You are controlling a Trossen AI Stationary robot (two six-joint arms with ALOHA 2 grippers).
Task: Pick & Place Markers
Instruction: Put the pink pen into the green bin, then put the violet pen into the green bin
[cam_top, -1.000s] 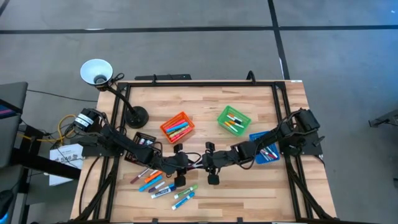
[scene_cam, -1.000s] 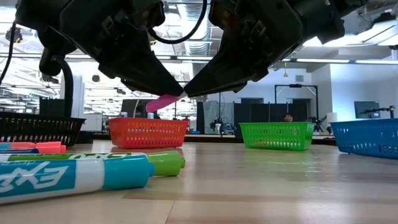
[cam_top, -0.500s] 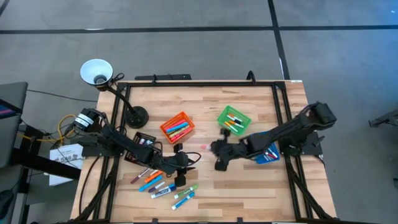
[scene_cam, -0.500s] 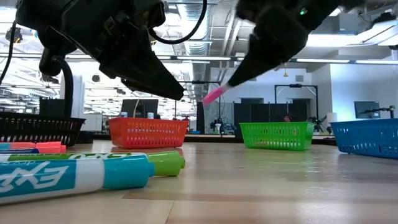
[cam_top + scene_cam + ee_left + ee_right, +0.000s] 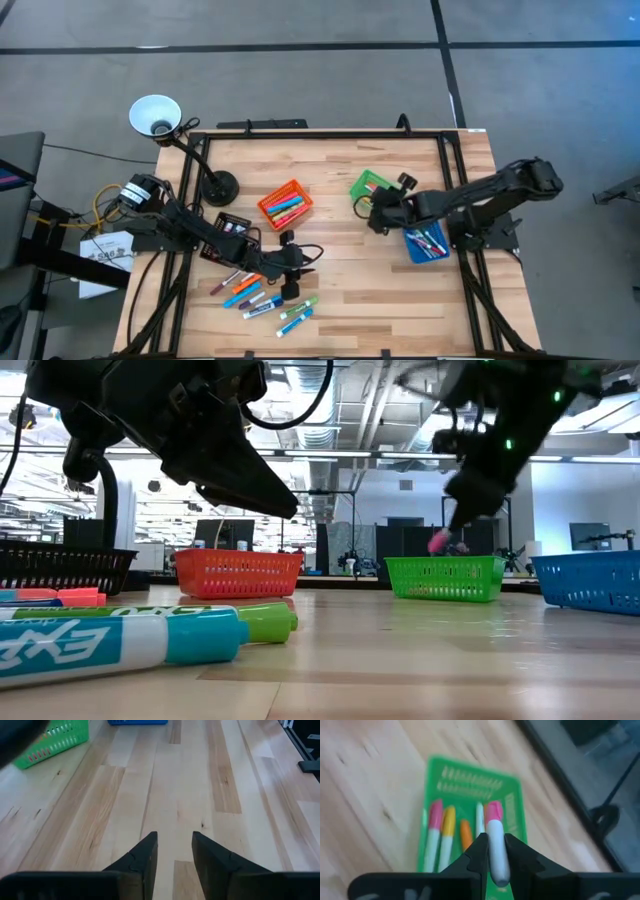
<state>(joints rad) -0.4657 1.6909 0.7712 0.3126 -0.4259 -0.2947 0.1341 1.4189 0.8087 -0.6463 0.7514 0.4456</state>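
Letters "EXP" on the near marker (image 5: pixel 120 643), right hand (image 5: pixel 494 851) clamped on pink-capped marker (image 5: pixel 495 840), now moved over green bin (image 5: pixel 370 183), left hand (image 5: pixel 174 851) apart

Two dark, jointed arms trailing black cables; each ends in tapered black fingers (image 5: pixel 142 862), seemingly matte plastic.

Right hand (image 5: pixel 372 215) over the green bin (image 5: pixel 368 183), loose markers (image 5: pixel 262 294) on table's (image 5: pixel 330 160) left-front, beside left hand (image 5: pixel 310 253)
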